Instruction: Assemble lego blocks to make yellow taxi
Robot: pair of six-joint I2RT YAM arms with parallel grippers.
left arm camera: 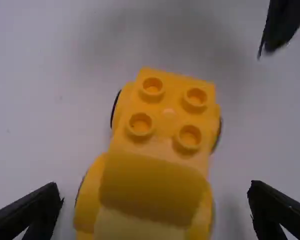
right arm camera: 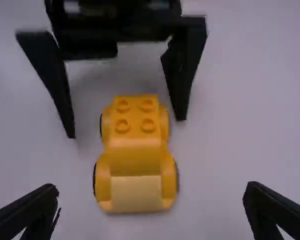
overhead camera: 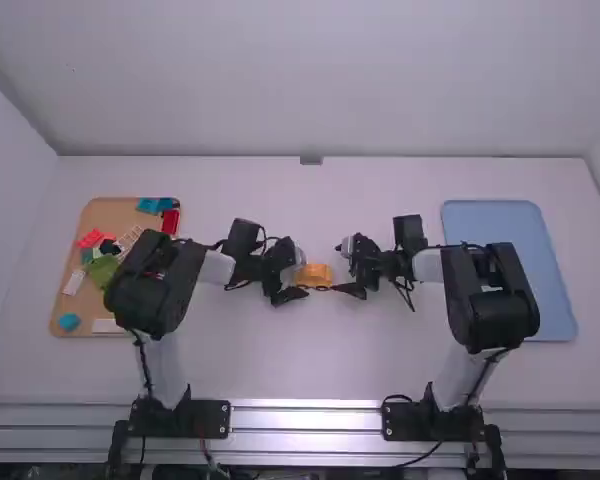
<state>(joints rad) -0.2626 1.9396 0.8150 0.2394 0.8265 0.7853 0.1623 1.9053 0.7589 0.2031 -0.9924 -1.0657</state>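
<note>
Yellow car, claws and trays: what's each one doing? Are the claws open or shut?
Yellow car: upright, top studs uncovered.
Left claw: open.
Right claw: open.
Brown tray: flat, holding blocks.
Blue tray: flat on the table.

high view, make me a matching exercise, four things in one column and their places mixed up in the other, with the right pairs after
Things
1. yellow toy car
2. blue tray
3. brown tray
4. red block

Places
A. at the table's right side, beyond the right arm
B. inside the brown tray, by its right edge
C. on the table, between the left gripper and the right gripper
D. at the table's left side, with loose pieces in it

Right pairs: 1-C, 2-A, 3-D, 4-B
</note>
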